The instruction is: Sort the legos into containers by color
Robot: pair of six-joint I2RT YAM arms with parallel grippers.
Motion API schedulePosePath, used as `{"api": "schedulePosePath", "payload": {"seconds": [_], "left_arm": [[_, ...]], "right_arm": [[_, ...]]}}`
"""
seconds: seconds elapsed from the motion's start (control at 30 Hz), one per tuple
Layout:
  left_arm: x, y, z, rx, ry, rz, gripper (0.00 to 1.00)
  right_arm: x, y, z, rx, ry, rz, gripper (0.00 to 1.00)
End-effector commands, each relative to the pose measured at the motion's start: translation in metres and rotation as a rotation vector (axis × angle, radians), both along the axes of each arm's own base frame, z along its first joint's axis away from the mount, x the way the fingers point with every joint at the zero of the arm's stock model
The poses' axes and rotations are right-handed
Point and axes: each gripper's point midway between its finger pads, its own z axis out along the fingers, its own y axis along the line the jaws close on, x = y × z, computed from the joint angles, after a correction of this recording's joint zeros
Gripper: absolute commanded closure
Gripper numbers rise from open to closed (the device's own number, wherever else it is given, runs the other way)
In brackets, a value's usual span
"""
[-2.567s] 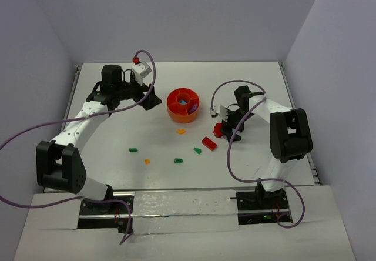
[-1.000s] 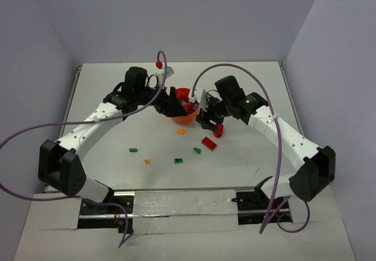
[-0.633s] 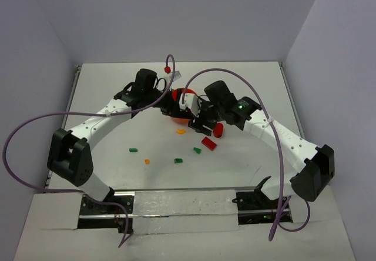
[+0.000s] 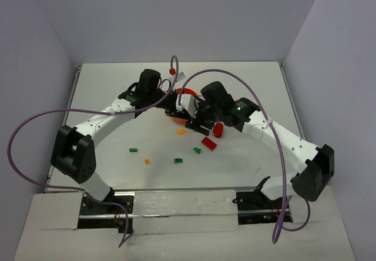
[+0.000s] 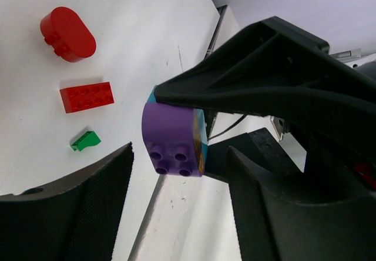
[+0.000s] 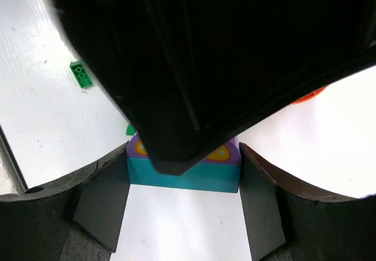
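Note:
A teal and purple block [image 6: 183, 176] sits squeezed between my right gripper's [image 6: 183, 214] two fingers. The same block [image 5: 173, 140] shows purple with studs in the left wrist view. It hangs at the tip of a black finger, just beyond my left gripper [image 5: 179, 214], which is open. Both grippers, left [image 4: 176, 105] and right [image 4: 191, 115], meet over the orange bowl [image 4: 187, 90], which is mostly hidden. On the table lie a red round piece [image 4: 218, 130], a red brick [image 4: 208, 143], green bricks [image 4: 197, 150] [image 4: 178, 160] [image 4: 133, 150] and orange bricks [image 4: 181, 131] [image 4: 147, 161].
Purple cables loop over both arms. The left wrist view shows the red round piece [image 5: 67, 33], the red brick [image 5: 86, 96] and a green brick [image 5: 86, 140]. The right wrist view shows a green brick [image 6: 81, 74] and an edge of the bowl [image 6: 308, 94].
Both arms have swung inward and met over the bowl, covering it. The right gripper left the red round piece on the table. In the last half second both moved only slightly.

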Motion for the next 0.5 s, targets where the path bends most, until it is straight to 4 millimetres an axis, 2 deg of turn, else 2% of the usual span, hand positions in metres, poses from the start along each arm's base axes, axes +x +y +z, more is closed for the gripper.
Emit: {"api": "schedulePosePath", "payload": {"seconds": [0.0,0.27,0.4,0.43,0.47], "left_arm": [[0.0038,-0.0090,0.0180,-0.056,-0.030,-0.027,0.34],[0.0028,-0.0090,0.0149,-0.054,-0.021,-0.032,0.59],[0.0019,-0.0080,0.0113,-0.047,-0.018,-0.033,0.80],[0.0013,-0.0076,0.0113,-0.047,-0.019,-0.033,0.85],[0.0006,-0.0067,0.0110,-0.044,-0.022,-0.032,0.96]], "right_arm": [[0.0036,0.0116,0.0334,0.068,-0.076,0.010,1.00],[0.0014,0.0119,0.0289,0.043,-0.093,0.015,1.00],[0.0004,0.0107,0.0275,0.031,-0.097,0.007,0.99],[0.0000,0.0105,0.0272,0.028,-0.097,0.004,0.95],[0.0011,0.0092,0.0262,0.022,-0.101,-0.007,0.90]]}}
